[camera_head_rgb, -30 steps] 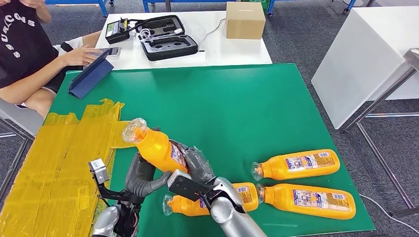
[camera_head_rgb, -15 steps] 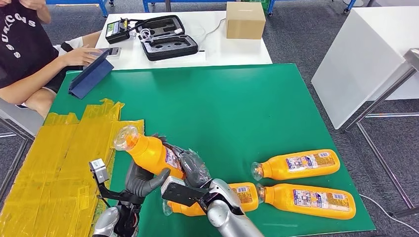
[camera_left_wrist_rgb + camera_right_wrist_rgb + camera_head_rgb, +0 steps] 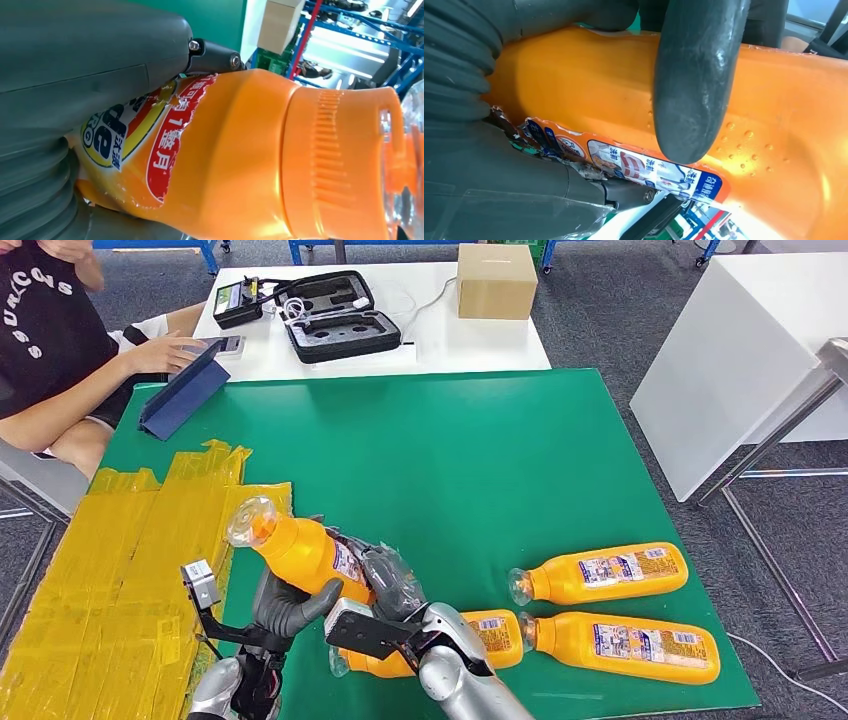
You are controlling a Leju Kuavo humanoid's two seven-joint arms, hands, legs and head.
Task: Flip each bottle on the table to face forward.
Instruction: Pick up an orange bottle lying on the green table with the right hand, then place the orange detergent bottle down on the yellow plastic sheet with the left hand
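Currently we are holding one orange bottle (image 3: 300, 552) aloft, left hand (image 3: 285, 605) and right hand (image 3: 392, 582) both clamped around it, rotating gently above the green table (image 3: 480, 460).

We see the lifted bottle (image 3: 300, 550) above the table's (image 3: 480, 460) near left part, held between our left hand (image 3: 285, 605) at its 6 o'clock and our right hand (image 3: 395, 585) at its 4 o'clock. Three more bottles lie on the table: one (image 3: 490, 635) just beside our right arm, two (image 3: 600, 575) (image 3: 625, 648) at its 3 o'clock. A tablet (image 3: 185, 390) rests at the far left corner, at 11 o'clock.
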